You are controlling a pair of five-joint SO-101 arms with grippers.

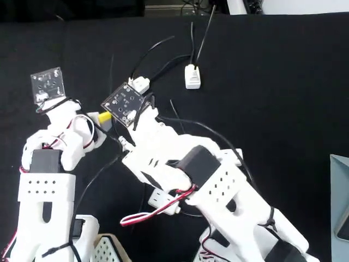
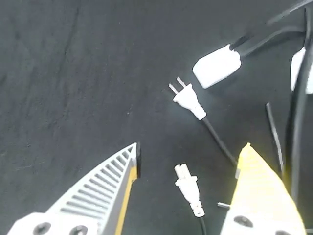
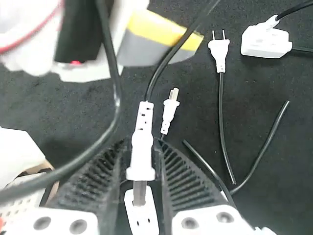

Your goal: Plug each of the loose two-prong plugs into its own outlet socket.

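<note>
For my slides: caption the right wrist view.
Right gripper grips a white plug; near plug, far plug and socket lie beyond.

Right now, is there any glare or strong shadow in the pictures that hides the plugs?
High view: even light on the black cloth, no hard shadow; the white socket is very bright. Left wrist view: no glare; the two loose plugs stand out white beyond the open left gripper. Right wrist view: the white plug in the right gripper is bright but not glaring.
</note>
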